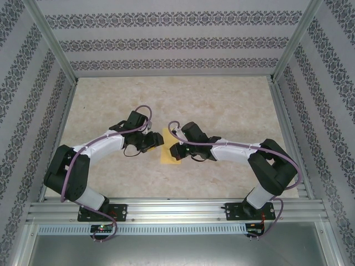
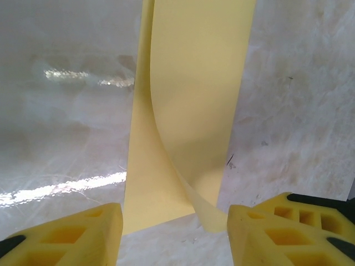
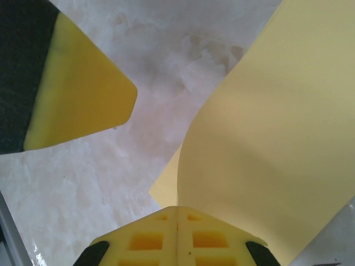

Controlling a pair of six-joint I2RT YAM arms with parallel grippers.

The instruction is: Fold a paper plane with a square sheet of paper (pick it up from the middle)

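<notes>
Fingers (image 3: 155,227) of the right gripper (image 3: 177,215) are pressing flat against each other with no gap showing. They are pinching an edge of the thin plain yellow square sheet of paper (image 3: 277,138), which is bowing up out of the seam between them and away to the right in the right wrist view. Opposite, the left gripper (image 2: 173,213) is standing spread, its two yellow lattice fingers (image 2: 72,235) sitting wide apart and gripping nothing, with the sheet (image 2: 194,83) lying ahead in the gap between them. From that wrist the paper is showing as a long strip running straight away from the jaws, one layer resting on the table and a flap curling up off it close to the fingers. In the overhead view the right gripper (image 1: 176,149) and left gripper (image 1: 157,139) are facing nose to nose over the sheet (image 1: 168,157). It is sitting mid-table on the pale marbled table top (image 1: 222,105), its long axis running from near edge to far edge, across the line joining the two tools. Both are hanging right at the paper, but only the right one is holding it. As I judge it, the fold is turning on carrying the lifted flap sideways across that axis toward the left gripper, whose open fingers are lying ready to press it down.
</notes>
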